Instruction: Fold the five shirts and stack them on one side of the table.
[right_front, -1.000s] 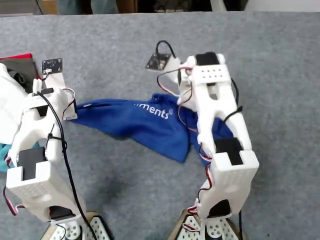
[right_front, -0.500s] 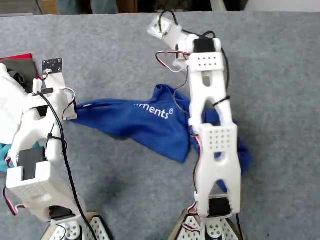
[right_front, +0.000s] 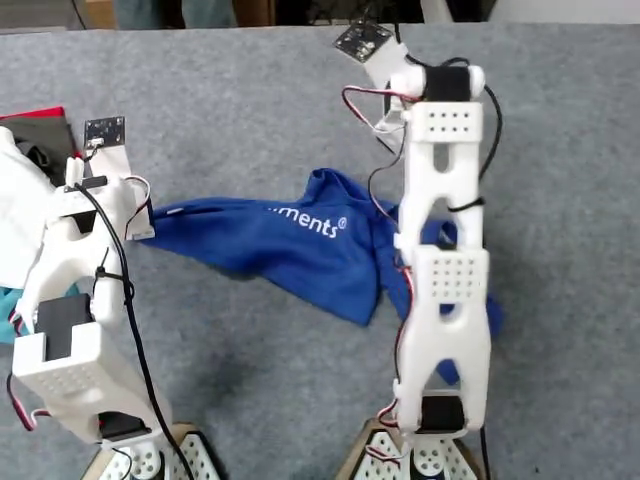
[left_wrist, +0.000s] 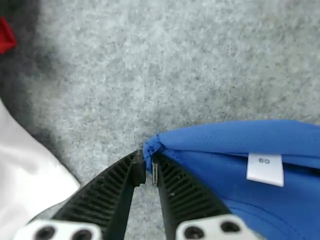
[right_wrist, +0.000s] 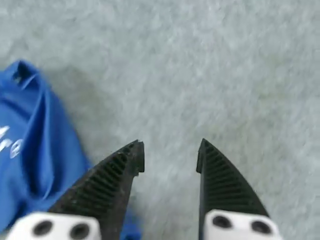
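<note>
A blue shirt (right_front: 300, 245) with white print lies crumpled across the middle of the grey table. Its left edge is pinched in my left gripper (right_front: 145, 222). The left wrist view shows that gripper (left_wrist: 147, 170) shut on a corner of the blue shirt (left_wrist: 240, 150), close to a white label. My right arm (right_front: 445, 200) stretches out over the shirt's right part toward the table's far side. My right gripper (right_wrist: 170, 157) is open and holds nothing, hanging above bare carpet beyond the blue shirt (right_wrist: 35, 130).
A white garment (right_front: 18, 210) lies at the left edge beside my left arm, with a red and dark item (right_front: 40, 125) behind it and a bit of teal cloth (right_front: 6, 300) nearer the front. Grey carpet covers the far and right parts.
My right arm has stretched from over the shirt's right part toward the table's far edge. The shirt's right end now lies spread below it. The left arm has stayed put.
</note>
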